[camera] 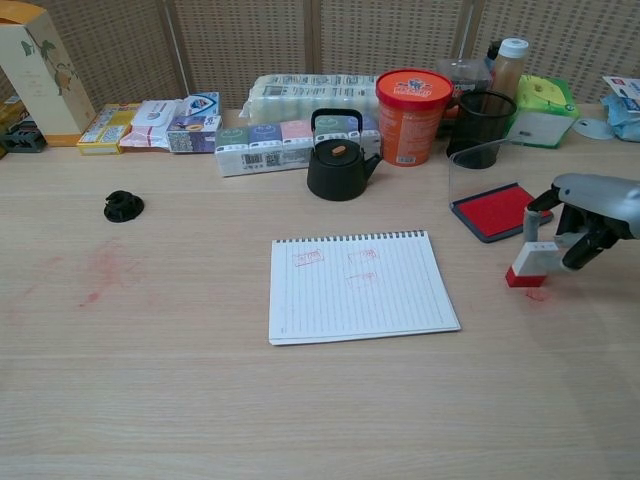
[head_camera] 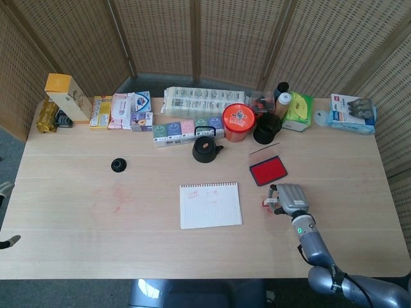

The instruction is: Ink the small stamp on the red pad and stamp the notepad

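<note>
Gripping small stamp (camera: pixel 530 263), right hand (camera: pixel 590 212), grip seemingly hidden overhead

Right arm enters from the table's near right corner, forearm angled up toward the right-middle of the table. Right hand (head_camera: pixel 288 197) palm-down, low over the surface, fingers (camera: pixel 534 222) curled downward and pinching the small stamp (camera: pixel 530 262), which stands on the tabletop. Left hand barely visible at the table's left edge; state unclear.

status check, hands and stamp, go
Right hand fingers on small stamp, base on table right of notepad. Red pad open just behind. Left hand barely visible. Path clear.
</note>
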